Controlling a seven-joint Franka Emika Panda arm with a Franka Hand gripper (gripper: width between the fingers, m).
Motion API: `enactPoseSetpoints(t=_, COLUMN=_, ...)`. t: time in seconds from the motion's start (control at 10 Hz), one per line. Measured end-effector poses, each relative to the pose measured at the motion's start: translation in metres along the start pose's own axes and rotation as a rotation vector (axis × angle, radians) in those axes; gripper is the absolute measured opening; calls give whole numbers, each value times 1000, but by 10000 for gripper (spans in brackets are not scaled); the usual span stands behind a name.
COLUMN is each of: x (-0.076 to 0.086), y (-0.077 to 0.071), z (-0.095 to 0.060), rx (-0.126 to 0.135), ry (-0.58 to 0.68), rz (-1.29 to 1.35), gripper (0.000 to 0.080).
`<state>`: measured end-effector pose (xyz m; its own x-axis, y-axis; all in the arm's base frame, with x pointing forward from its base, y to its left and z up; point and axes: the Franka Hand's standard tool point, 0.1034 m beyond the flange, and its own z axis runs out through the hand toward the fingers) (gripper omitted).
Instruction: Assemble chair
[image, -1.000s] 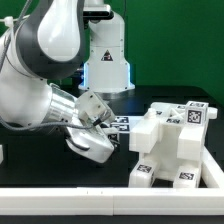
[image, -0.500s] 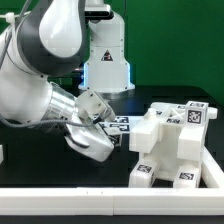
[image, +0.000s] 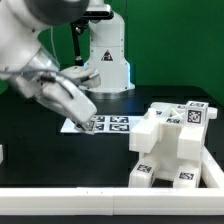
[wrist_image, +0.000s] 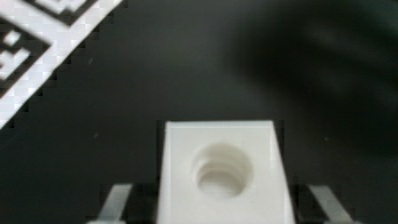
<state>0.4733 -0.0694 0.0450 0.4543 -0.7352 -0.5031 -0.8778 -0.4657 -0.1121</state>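
And the arm swings away! A moment ago the gripper (image: 88, 120) sat low, pressed in beside the chair (image: 172, 146); now it is pulled back toward the exterior view's left and lifted, hanging above the marker board (image: 108, 125), well apart from the assembly. In the same stretch the jaws draw in from a wider setting and then hold at a narrow one.

What does that mean for the build? The wrist view answers it: a small white part (wrist_image: 224, 172) sits between the two fingers (wrist_image: 118, 203), a squared block with a round hollow in its face, most likely a peg or short leg piece. My read is that the gripper has closed on this loose part and carried it off, so the step in hand is bringing it round to wherever it fits. Whether the pads truly clamp it is hard to confirm; the picture is blurred.

The chair itself stands on the dark surface (image: 40, 160) at the exterior view's right, towards the near edge. It looks blocky, matte white, stepped like stacked panels, with black-and-white square tags on its top and near faces.
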Motion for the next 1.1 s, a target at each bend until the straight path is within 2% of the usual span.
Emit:
enactPoseSetpoints(t=0.3, x=8, y=-6, z=1, rx=-8, ry=214, rz=-68, gripper=281)
enactPoseSetpoints(t=0.5, x=21, y=10, z=0, rx=-90, ry=389, rz=-303, gripper=281)
enactPoseSetpoints(t=0.6, x=34, y=22, z=-7, rx=-124, ry=469, rz=-421, gripper=281)
enactPoseSetpoints(t=0.7, x=46, y=33, z=-15, rx=-180, ry=625, rz=-513, gripper=282)
enactPoseSetpoints(t=0.9, x=53, y=44, z=-23, rx=-215, ry=823, rz=-520, gripper=282)
enactPoseSetpoints(t=1.1, x=43, y=31, z=-18, rx=-218, ry=835, rz=-581, gripper=282)
